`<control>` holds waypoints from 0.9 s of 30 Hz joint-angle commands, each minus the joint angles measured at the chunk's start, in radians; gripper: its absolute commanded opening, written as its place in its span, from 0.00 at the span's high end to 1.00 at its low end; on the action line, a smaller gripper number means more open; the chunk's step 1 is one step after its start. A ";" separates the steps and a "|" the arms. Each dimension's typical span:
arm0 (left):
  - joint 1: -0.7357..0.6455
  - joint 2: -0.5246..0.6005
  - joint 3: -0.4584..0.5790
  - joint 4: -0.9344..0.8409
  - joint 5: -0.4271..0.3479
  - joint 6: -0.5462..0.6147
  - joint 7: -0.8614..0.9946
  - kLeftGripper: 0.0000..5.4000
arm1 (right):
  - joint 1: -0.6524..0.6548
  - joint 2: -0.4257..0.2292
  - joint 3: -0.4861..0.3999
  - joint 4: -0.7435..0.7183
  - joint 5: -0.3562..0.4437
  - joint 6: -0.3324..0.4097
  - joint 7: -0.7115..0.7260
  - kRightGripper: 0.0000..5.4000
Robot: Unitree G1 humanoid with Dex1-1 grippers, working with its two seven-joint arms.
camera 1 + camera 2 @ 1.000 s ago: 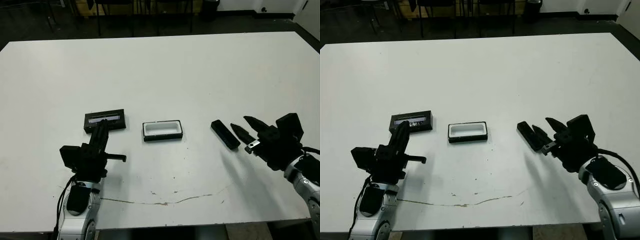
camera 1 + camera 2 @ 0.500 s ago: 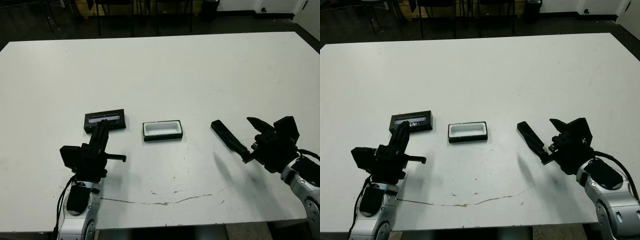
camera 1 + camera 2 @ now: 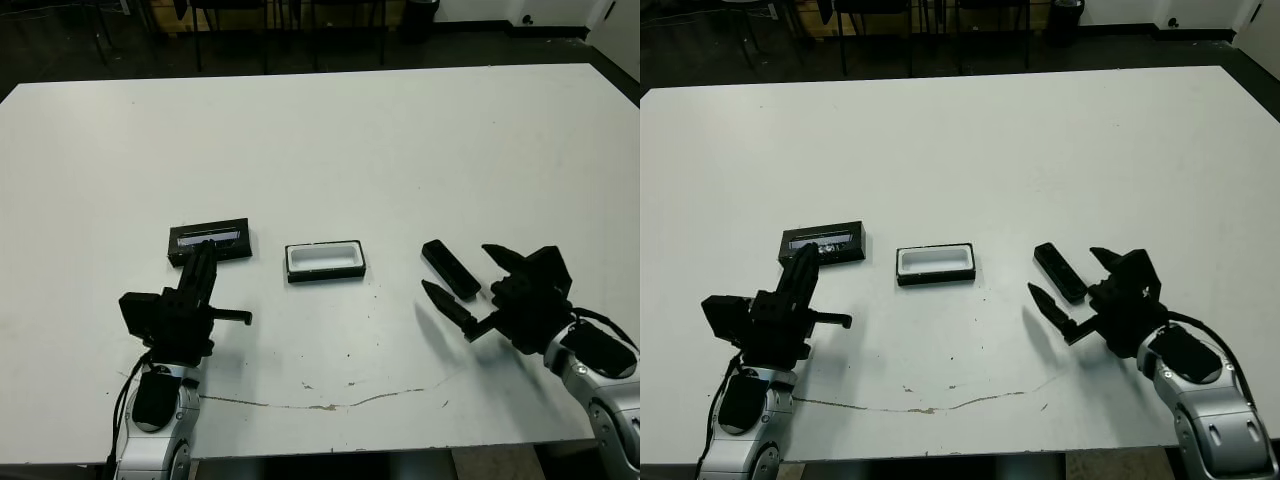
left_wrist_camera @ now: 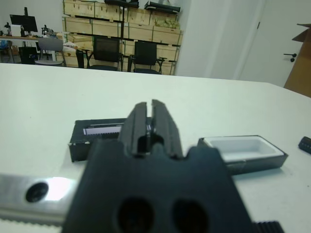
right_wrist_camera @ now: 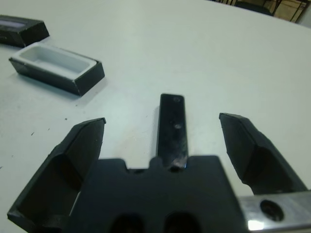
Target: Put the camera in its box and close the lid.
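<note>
- Right gripper (image 3: 478, 290): fingers spread wide, nothing between them touching. One finger sits on the box side of the camera, the other on the far side from the box.
- Right wrist view confirms it: the camera (image 5: 172, 130) lies flat on the table (image 3: 400, 150) in the gap, clear of both fingers (image 5: 80, 155), long axis running along the gripper's line. Head views show both fingers, one on each side of the camera's near end; contact can't be judged there.
- Left gripper (image 3: 203, 272): fingers pressed together, holding nothing, pointing at the lid, tips just short of it.
- Left wrist view: thin slit between the closed fingers (image 4: 165, 127); the lid sits right behind them, box beside it, and a sliver of the camera shows at the frame edge past the box.
- Box (image 3: 325, 261): open, white lining up, empty, roughly midway between the two grippers. The right wrist view shows the rounded inner corners; the head views don't resolve them.
- Lid (image 3: 209, 241): flat on the table, just beside the box on the left-arm side, apart from it, pale strip facing up.
- Camera relative to box: on the right-arm side, near but not touching, angled diagonally.
- Beyond the table, left wrist view: chairs, stacked wooden crates, a door.
</note>
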 commanded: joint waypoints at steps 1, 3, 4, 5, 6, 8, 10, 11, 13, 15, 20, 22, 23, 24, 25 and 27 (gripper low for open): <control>0.013 0.007 0.002 0.009 -0.003 0.013 0.000 1.00 | 0.017 0.018 0.005 0.020 -0.004 0.011 -0.014 0.00; 0.012 0.009 0.003 0.015 -0.001 0.000 -0.003 1.00 | 0.018 0.024 0.004 0.033 -0.009 -0.003 -0.013 0.00; 0.012 0.009 0.003 0.017 -0.002 -0.001 -0.005 1.00 | 0.018 0.027 0.003 0.036 -0.010 -0.002 -0.015 0.00; 0.011 0.010 0.003 0.018 -0.001 -0.002 -0.005 1.00 | 0.018 0.028 0.002 0.030 -0.010 0.015 -0.023 0.00; 0.011 0.010 0.004 0.017 -0.003 0.001 -0.005 1.00 | 0.019 0.029 0.002 0.027 -0.011 0.022 -0.028 0.00; 0.013 0.010 0.002 0.009 -0.005 0.014 -0.004 1.00 | 0.020 0.035 -0.002 0.028 -0.003 0.035 -0.038 0.00; 0.013 0.009 0.001 0.007 -0.009 0.014 -0.007 1.00 | 0.021 0.041 -0.002 0.037 -0.003 0.031 -0.043 0.00; 0.012 0.009 0.002 0.010 -0.014 0.011 -0.011 1.00 | 0.023 0.041 0.000 0.035 -0.009 0.033 -0.048 0.00; 0.010 0.010 0.003 0.015 -0.017 0.005 -0.016 1.00 | 0.026 0.041 0.002 0.035 -0.015 0.032 -0.051 0.00; 0.009 0.012 0.004 0.018 -0.011 0.001 -0.016 1.00 | 0.027 0.042 0.002 0.040 -0.021 0.022 -0.052 0.00; 0.009 0.009 0.002 0.012 -0.006 0.011 -0.012 1.00 | 0.025 0.046 -0.002 0.055 -0.027 0.015 -0.055 0.00; 0.009 0.009 0.001 0.010 -0.008 0.017 -0.013 1.00 | 0.024 0.044 -0.002 0.064 -0.030 0.007 -0.050 0.00; 0.009 0.009 0.002 0.012 -0.012 0.015 -0.016 1.00 | 0.024 0.044 -0.002 0.065 -0.031 0.005 -0.049 0.00; 0.007 0.010 0.002 0.016 -0.011 0.005 -0.018 1.00 | 0.024 0.042 0.000 0.064 -0.035 0.002 -0.050 0.00; 0.007 0.010 0.002 0.018 -0.010 0.000 -0.019 1.00 | 0.024 0.040 0.001 0.062 -0.036 0.003 -0.050 0.00; 0.007 0.011 0.002 0.016 -0.004 -0.001 -0.017 1.00 | 0.023 0.039 0.000 0.058 -0.033 0.012 -0.051 0.00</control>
